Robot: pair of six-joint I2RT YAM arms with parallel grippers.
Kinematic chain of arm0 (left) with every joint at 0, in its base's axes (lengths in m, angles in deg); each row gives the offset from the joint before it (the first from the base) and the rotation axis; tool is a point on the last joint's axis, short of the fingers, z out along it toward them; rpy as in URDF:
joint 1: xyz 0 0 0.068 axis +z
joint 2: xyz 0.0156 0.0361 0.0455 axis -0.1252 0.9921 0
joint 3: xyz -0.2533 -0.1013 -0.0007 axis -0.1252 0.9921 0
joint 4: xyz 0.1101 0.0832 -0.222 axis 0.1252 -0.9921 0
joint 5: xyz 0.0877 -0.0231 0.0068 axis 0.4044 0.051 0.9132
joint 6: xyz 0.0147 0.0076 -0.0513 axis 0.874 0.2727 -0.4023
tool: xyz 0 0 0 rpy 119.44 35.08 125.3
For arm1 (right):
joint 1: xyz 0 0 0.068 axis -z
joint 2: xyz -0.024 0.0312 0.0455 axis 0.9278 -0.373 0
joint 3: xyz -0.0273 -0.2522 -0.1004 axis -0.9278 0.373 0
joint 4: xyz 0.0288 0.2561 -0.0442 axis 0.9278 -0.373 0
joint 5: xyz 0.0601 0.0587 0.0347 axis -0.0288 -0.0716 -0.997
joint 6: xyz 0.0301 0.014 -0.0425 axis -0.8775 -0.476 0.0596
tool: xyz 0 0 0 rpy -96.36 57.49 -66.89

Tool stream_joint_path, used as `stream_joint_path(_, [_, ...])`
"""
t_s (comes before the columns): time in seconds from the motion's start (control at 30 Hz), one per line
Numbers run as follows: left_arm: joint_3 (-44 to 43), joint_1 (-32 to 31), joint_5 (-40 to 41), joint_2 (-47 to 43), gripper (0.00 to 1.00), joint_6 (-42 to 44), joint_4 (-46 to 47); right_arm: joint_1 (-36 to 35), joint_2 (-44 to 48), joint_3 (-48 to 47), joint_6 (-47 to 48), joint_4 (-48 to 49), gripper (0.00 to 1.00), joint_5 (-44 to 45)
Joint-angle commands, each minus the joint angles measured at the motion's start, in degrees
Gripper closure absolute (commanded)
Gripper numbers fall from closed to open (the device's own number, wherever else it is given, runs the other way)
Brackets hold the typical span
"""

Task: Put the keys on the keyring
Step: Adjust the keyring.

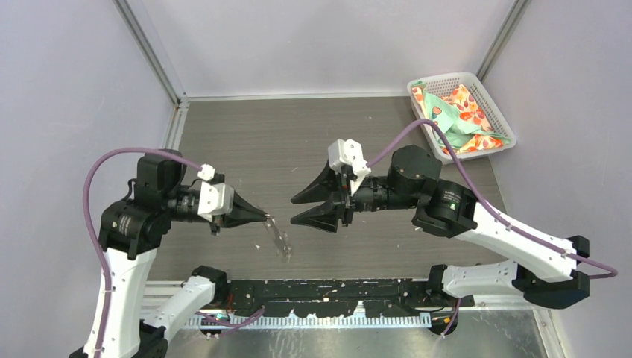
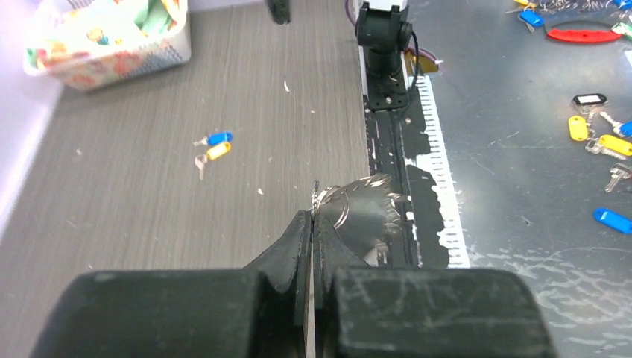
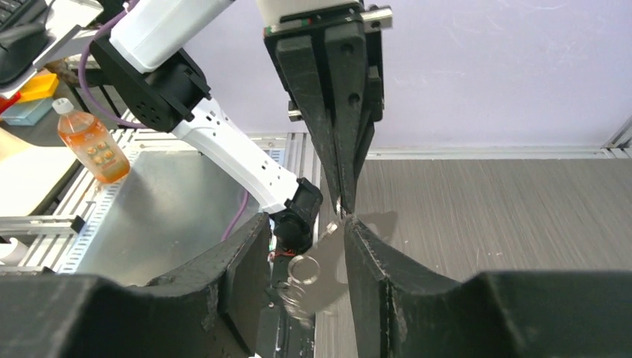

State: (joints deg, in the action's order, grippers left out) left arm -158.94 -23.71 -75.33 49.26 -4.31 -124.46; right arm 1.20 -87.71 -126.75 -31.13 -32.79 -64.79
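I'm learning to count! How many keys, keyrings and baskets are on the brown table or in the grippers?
keys: 2, the blue key and the yellow key
keyring: 1, held in the left gripper
basket: 1
Total: 4

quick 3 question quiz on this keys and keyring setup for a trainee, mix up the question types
1. Which one is shut on the keyring?
A. left gripper
B. right gripper
C. neither

2. True or false: the keys lie side by side on the table, and neither gripper holds them.

3. Fill in: the right gripper's jaws stand ____.

Key: 1 A; 2 true; 3 open
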Motion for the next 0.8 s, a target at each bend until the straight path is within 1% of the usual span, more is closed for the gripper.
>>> stream_joint_path(0.0, [2.0, -0.2, -7.6, -4.2, 1.0, 3.0, 8.8, -0.1, 0.8, 2.1, 1.3, 0.7, 0.53, 2.5])
stream_joint_path(0.07, [3.3, -0.2, -8.7, -5.7, 1.0, 6.1, 10.2, -0.1, 0.3, 2.5, 3.7, 0.8, 0.53, 2.3])
stream_joint_path(0.13, [4.7, -0.2, -9.4, -7.2, 1.0, 11.2, 10.3, -0.1, 0.2, 3.3, 4.4, 2.2, 0.53, 2.1])
stream_joint_path(0.3, [7.6, -0.2, -8.5, -11.3, 1.0, 23.9, 10.3, -0.1, -0.1, 4.9, 6.3, 4.3, 0.54, 2.4])
stream_joint_path(0.4, [8.8, -0.2, -8.1, -12.7, 1.0, 29.5, 10.3, -0.1, 0.5, 6.9, 7.6, 6.8, 0.54, 1.9])
stream_joint_path(0.77, [9.0, -0.2, -10.6, -13.0, 1.0, 29.9, 10.3, -0.2, 0.3, 7.9, 10.9, 8.4, 0.58, 0.2])
